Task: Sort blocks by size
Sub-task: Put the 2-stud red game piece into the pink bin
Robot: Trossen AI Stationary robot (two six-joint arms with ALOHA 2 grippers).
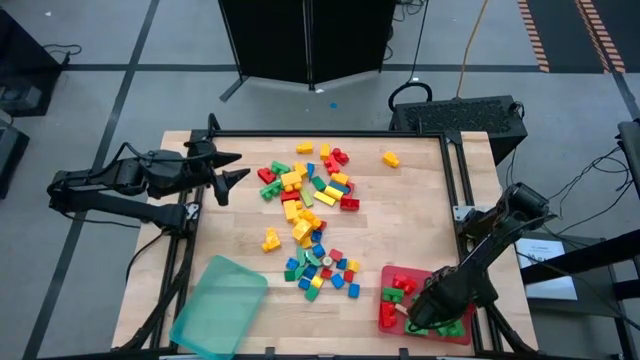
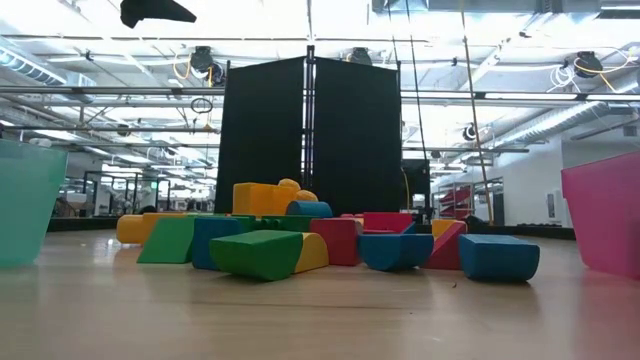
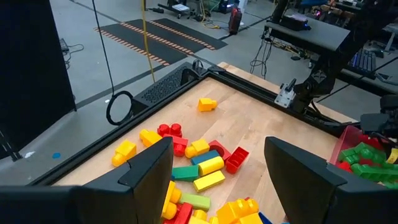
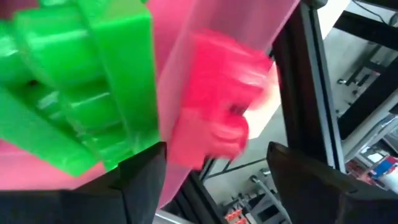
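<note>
Loose red, yellow, green and blue blocks [image 1: 310, 215] lie piled on the wooden table's middle, also seen in the low view [image 2: 300, 240]. My left gripper [image 1: 232, 168] hangs open above the far left of the table, and the pile shows between its fingers [image 3: 217, 149]. My right gripper [image 1: 415, 315] is down in the red tray [image 1: 388, 272] at the near right, fingers open [image 4: 217, 149]. A blurred red block [image 4: 214, 106] shows just beyond its fingertips, a green block [image 4: 81, 81] beside it. Red and green blocks [image 1: 400, 288] lie in that tray. My right gripper points steeply down into the red tray with its fingers spread. The red block [image 4: 199, 146] shows close to one fingertip [image 4: 149, 168], but I cannot tell whether it touches it.
A teal translucent tray [image 1: 220, 305] lies at the near left, over the table's front edge. One yellow block [image 1: 390, 158] sits alone at the far right. A black frame rail [image 1: 455, 190] runs along the table's right and far sides. Bare wood lies between the pile and the red tray.
</note>
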